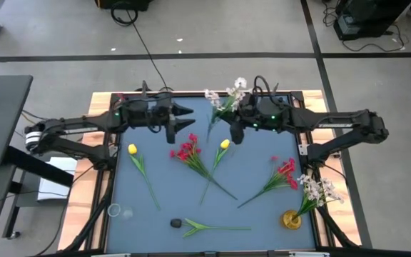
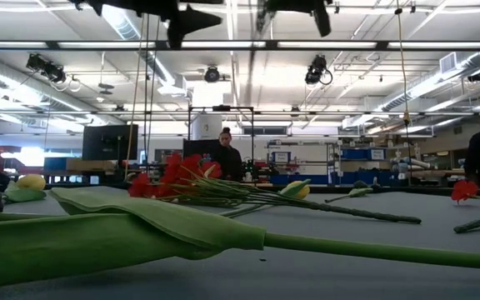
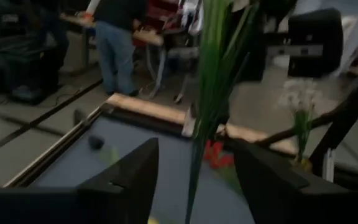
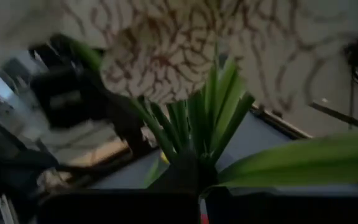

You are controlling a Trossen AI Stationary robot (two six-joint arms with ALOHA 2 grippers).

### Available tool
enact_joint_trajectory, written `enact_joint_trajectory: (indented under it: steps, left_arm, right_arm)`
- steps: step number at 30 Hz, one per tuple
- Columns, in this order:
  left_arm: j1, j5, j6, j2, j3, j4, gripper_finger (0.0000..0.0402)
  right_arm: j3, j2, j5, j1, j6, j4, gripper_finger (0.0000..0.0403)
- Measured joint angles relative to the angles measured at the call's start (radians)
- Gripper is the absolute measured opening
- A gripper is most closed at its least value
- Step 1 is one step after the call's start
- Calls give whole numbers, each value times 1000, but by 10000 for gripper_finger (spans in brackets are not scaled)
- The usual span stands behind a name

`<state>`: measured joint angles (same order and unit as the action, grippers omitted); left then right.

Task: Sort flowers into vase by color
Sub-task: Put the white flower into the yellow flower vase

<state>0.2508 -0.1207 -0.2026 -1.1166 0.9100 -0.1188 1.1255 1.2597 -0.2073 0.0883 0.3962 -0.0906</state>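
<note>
One white spray (image 1: pixel 223 100) in right gripper (image 1: pixel 235 132), stem slanting down-left, blossoms up.

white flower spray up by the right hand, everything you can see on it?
The white flower spray looks artificial: pale veined blossoms over long narrow green leaves on a thin green stem. It hangs above the table's far edge, stem trailing down toward the left hand, whose fingers stand open. The right hand is shut on it just below the leaves.

Two dark jointed arms (image 1: pixel 70 132), black cabling, green indicator lights — matte finish
</note>
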Motion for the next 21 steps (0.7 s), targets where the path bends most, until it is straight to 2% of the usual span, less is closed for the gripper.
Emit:
enact_joint_trajectory:
  steps: [6,12,18,21]
  left_arm:
    - [36,0,23,158,0,191,228]
    - [34,0,98,293,0,222,226]
    - [9,-53,189,328,0,217,226]
    - [-4,-58,190,325,0,219,226]
  right_arm:
    - [0,-124,80,-1,-8,-218,8]
    - [0,-235,150,-1,-9,-311,8]
    - [0,-303,350,-16,-88,-319,8]
    - [0,-324,415,-44,-102,-317,8]
